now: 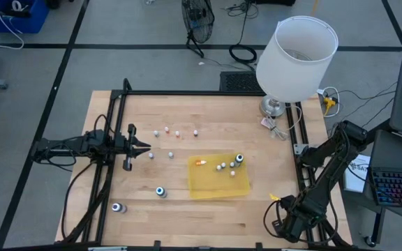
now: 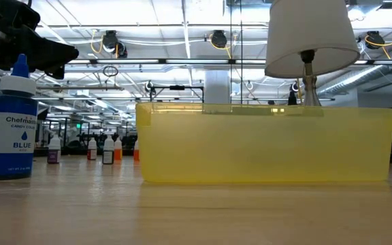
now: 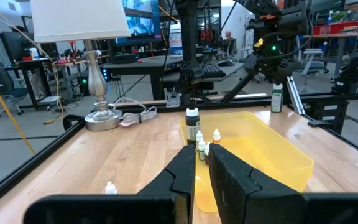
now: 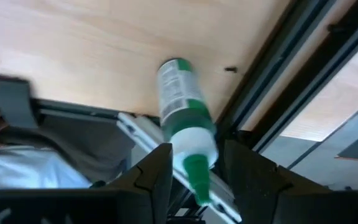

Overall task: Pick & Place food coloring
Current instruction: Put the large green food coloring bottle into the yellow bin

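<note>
Tiny food coloring bottles (image 1: 167,130) stand in a loose row on the wooden table, with two more (image 1: 151,155) just ahead of my left gripper (image 1: 144,148). That gripper hovers left of the yellow tray (image 1: 218,187), open by a narrow gap and empty. Several bottles are in the tray: small whitish ones (image 3: 201,148), an orange one lying down (image 1: 201,162) and a larger dark one (image 1: 239,160). Two larger bottles (image 1: 160,191) (image 1: 118,207) stand near the front edge. My right gripper (image 4: 194,163) is at the table's near right corner, part open over a green bottle (image 4: 179,93). My right gripper holds its two fingers open above the green bottle, not yet gripping it. The bottle's body points away from the wrist, standing on the wood beside the table's edge rail. In the left wrist view it stands upright (image 3: 277,99) on the table under the gripper.
A white-shaded lamp (image 1: 295,59) stands at the far right corner with its metal base (image 1: 274,106) and cables on the table. Black frame rails (image 1: 110,139) run along the table's left and right sides. A blue-labelled bottle (image 2: 12,129) stands close to the low camera.
</note>
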Action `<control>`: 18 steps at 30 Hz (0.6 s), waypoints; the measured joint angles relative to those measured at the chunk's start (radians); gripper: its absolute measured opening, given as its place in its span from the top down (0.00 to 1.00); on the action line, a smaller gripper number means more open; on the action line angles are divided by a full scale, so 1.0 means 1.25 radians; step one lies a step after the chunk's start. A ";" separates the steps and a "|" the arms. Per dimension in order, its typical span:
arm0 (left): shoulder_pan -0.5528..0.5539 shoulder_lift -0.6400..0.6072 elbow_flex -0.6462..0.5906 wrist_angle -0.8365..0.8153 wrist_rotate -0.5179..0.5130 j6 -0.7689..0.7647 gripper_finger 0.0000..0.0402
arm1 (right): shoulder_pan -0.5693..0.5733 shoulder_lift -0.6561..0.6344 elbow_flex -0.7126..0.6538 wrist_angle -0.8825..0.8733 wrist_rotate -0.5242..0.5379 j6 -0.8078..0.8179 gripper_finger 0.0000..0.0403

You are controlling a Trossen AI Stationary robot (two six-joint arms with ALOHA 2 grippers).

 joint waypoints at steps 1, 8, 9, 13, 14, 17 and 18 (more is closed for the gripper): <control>0.000 0.000 0.000 0.000 0.000 0.000 0.87 | 0.000 0.000 0.000 -0.004 0.000 -0.001 0.64; 0.000 0.000 0.000 0.000 0.000 0.000 0.87 | 0.000 0.000 0.000 0.020 0.002 0.004 0.57; 0.000 0.000 0.000 0.000 0.000 0.000 0.87 | 0.000 0.000 0.000 0.021 0.003 0.004 0.57; 0.000 0.000 0.000 0.000 0.000 0.000 0.87 | 0.000 0.010 0.000 0.031 0.003 0.007 0.58; 0.000 0.000 0.000 0.000 0.000 0.000 0.87 | 0.000 0.014 0.000 0.036 0.003 0.006 0.58; 0.000 0.000 0.000 0.000 0.000 0.000 0.87 | 0.000 0.026 0.000 0.061 0.003 0.005 0.59; 0.000 0.000 0.000 0.000 0.000 0.000 0.87 | 0.000 0.028 0.000 0.064 0.003 0.005 0.59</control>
